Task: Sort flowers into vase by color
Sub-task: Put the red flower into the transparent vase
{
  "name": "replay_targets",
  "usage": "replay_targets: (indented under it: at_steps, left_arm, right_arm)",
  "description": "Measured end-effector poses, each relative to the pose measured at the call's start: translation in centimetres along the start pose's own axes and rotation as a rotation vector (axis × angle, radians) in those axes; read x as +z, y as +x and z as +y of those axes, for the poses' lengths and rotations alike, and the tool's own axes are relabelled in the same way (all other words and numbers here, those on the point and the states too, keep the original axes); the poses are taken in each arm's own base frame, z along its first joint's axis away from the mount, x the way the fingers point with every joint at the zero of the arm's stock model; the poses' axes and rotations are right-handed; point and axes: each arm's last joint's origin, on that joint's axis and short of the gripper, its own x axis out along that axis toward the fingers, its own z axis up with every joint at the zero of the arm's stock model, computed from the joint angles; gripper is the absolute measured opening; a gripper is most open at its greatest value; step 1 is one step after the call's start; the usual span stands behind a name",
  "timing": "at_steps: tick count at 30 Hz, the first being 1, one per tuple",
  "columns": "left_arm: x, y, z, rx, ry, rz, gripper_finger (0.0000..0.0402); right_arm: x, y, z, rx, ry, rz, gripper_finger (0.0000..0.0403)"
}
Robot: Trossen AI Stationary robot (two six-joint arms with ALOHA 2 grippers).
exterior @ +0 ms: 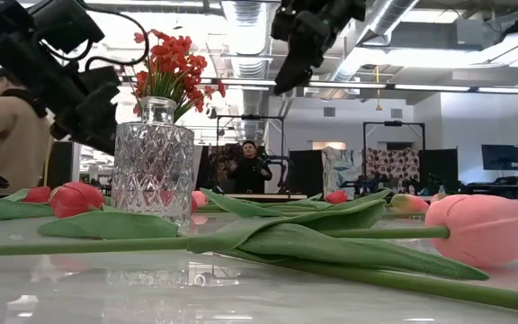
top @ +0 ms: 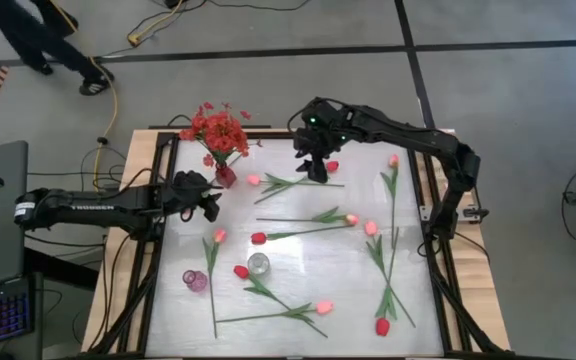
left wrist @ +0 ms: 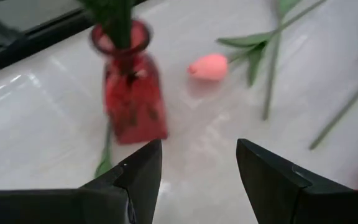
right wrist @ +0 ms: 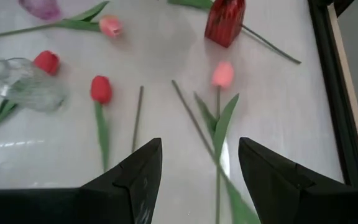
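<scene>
A red vase (top: 225, 176) (left wrist: 129, 93) holds a bushy spray of red blossoms (top: 218, 130) at the table's far left. Red and pink tulips lie flat over the white table, among them a pink one (left wrist: 208, 66) (right wrist: 222, 74) just right of the red vase and a red bud (top: 332, 166) beside my right gripper. A clear vase (top: 258, 264) (exterior: 154, 162) and a small purple vase (top: 196, 281) stand nearer the front. My left gripper (top: 208, 202) (left wrist: 199, 146) is open, just short of the red vase. My right gripper (top: 316, 170) (right wrist: 199, 146) hangs open above the table, holding nothing.
Tulips lie scattered along the right side (top: 388, 250) and the near edge (top: 288, 312). A black frame (top: 438, 270) rims the table. A person (exterior: 7, 126) and another person (exterior: 250, 166) show in the room beyond. Cables lie on the floor past the far edge.
</scene>
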Motion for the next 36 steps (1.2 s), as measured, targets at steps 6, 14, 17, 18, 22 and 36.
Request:
replay_targets:
  at_steps: [6, 14, 17, 18, 22, 36]
  left_arm:
    - [-0.7, 0.9, 0.3, 0.096, 0.012, 0.074, 0.0194]
    - [-1.2, 3.5, 1.3, 0.258, 0.034, 0.179, 0.0194]
    - [-1.3, 4.3, 1.9, 0.292, 0.038, 0.228, 0.0194]
    - [-1.3, 4.6, 2.2, 0.301, 0.037, 0.247, 0.0194]
    - [-1.2, 5.4, 3.2, 0.262, 0.002, 0.306, 0.0194]
    - [-1.1, 5.9, 4.9, 0.258, -0.076, 0.374, 0.0144]
  right_arm:
    - [0.3, -0.7, 0.9, 0.008, -0.016, -0.016, 0.0238]
    - [0.3, -0.1, 1.1, 0.017, -0.021, -0.001, 0.0238]
    - [0.3, -0.1, 1.1, 0.018, -0.021, 0.001, 0.0238]
    - [0.2, -0.1, 1.1, 0.019, -0.02, 0.005, 0.0238]
    - [0.1, -0.1, 1.1, 0.021, -0.019, 0.012, 0.0238]
    - [0.1, -0.1, 1.1, 0.024, -0.022, 0.02, 0.0238]
